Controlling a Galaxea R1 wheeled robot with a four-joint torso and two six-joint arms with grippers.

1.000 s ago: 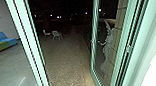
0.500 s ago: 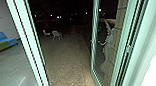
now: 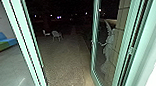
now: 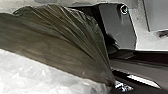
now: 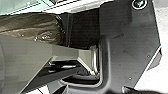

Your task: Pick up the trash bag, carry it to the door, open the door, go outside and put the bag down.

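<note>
In the head view a glass door (image 3: 94,50) with a green frame stands open, swung outward on the right side of the doorway. The trash bag (image 4: 62,32), dark olive and creased, spreads across much of the left wrist view. Its folds draw together to a narrow neck, where my left gripper (image 4: 113,84) is shut on it. Brown shiny plastic of the bag (image 5: 37,26) also appears in the right wrist view, beyond the robot's own grey bar. How my right gripper stands cannot be told.
Green frame posts (image 3: 25,45) border the opening at left and right. Outside, dark paved ground (image 3: 64,64) leads to pale chairs (image 3: 56,35). A blue, green and orange sofa (image 3: 4,41) stands indoors at left. Pale wall blocks (image 3: 120,32) rise behind the door glass.
The head view has shifted slightly, the frame posts sliding a little outward on both sides; the camera has moved a bit. The door stands as before.
</note>
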